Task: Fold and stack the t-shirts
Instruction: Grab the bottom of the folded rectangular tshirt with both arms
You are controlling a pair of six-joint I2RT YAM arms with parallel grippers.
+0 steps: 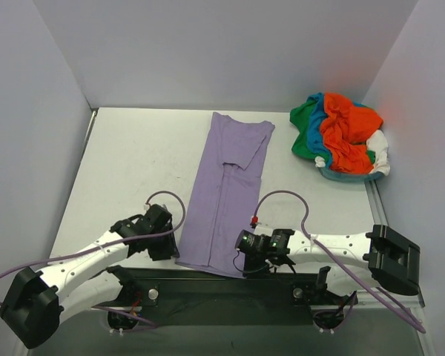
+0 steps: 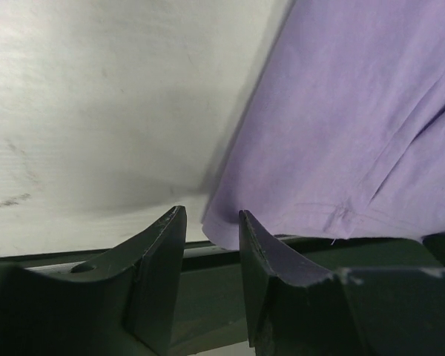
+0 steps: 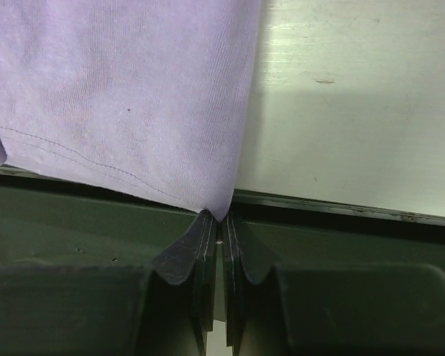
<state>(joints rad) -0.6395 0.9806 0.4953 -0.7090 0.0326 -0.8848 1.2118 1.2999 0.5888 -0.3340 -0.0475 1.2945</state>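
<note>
Near hem, one corner pinched
From above, your lavender t-shirt (image 1: 226, 196) lies as a long folded strip; other t-shirts (image 1: 341, 137) sit crumpled far right. Left wrist: the left gripper (image 2: 211, 215) gapes just beside the soft hem corner. Right wrist: the right gripper (image 3: 216, 219) clamps the stitched corner, likely for folding.

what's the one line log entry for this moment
left gripper open at lavender t-shirt hem corner | right gripper shut on its other corner | other shirts heaped far right

Matt knit cloth on a smooth, pale table (image 1: 133, 170)
The lavender t-shirt (image 3: 119, 89) is fine jersey, hem stitched; the table faintly scuffed, slight sheen; the right gripper (image 3: 216, 222) matt dark, probably plastic.
</note>
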